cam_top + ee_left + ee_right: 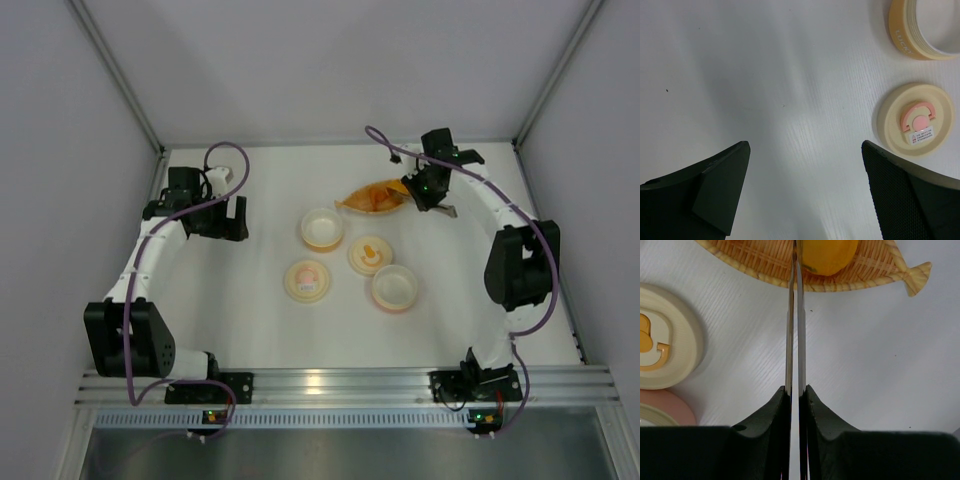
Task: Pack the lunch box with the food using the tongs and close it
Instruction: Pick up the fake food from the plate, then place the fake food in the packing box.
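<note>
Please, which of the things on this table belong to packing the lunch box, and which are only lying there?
Belong to the job:
tongs, gripped by the right gripper
yellow food piece
yellow bowl
pink bowl
lid with pink handle
lid with orange handle

Only lying there:
woven leaf dish, merely carrying the food
left gripper, open, idle
</note>
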Robot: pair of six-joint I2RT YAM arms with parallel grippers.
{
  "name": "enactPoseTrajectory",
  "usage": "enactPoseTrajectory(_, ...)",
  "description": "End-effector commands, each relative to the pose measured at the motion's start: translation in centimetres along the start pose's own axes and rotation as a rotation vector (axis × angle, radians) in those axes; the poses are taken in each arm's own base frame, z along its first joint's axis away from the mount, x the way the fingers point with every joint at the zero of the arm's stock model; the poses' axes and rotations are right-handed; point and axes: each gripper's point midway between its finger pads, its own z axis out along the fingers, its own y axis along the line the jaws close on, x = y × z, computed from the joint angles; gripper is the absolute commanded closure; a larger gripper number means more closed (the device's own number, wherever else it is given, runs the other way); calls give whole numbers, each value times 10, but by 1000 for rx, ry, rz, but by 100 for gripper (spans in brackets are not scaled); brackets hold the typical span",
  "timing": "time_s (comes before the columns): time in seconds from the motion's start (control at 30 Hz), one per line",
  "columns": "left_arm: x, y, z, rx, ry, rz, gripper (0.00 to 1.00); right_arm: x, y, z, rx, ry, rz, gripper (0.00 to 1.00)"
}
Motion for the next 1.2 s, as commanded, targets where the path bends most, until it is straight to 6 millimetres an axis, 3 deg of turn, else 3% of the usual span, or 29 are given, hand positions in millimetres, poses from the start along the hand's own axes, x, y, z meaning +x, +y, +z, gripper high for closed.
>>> enactPoseTrajectory(0.0,-15,0,-5,-1,-41,21,2,-41,-12,-41,77,-138,-52,100)
enactPoseTrajectory(0.3,-16,0,-9,-8,-49,25,2,-58,-13,-76,100,-210,-77,100)
enactPoseTrajectory(0.43,-17,2,-11,-23,-56,24,2,-57,2,-89,66,-224,-113,100)
enactPoseTrajectory(0.57,-21,-1,-14,-14,-70,21,2,-60,36,-106,13,-260,-193,100)
enactPoseTrajectory(0.7,-24,-5,-15,5,-74,6,2,-65,93,-125,-72,-308,-311,100)
enactPoseTrajectory(0.8,-27,-8,-17,18,-83,-2,2,-67,128,-128,-119,-317,-373,100)
enactPoseTrajectory(0.83,-27,1,-19,3,-87,-22,2,-67,136,-128,-129,-316,-380,100)
enactPoseTrajectory(1.0,-25,5,-18,-4,-78,-35,2,-72,175,-119,-176,-310,-452,100)
enactPoseTrajectory(1.17,-22,7,-19,-10,-74,-36,2,-71,191,-96,-188,-279,-481,100)
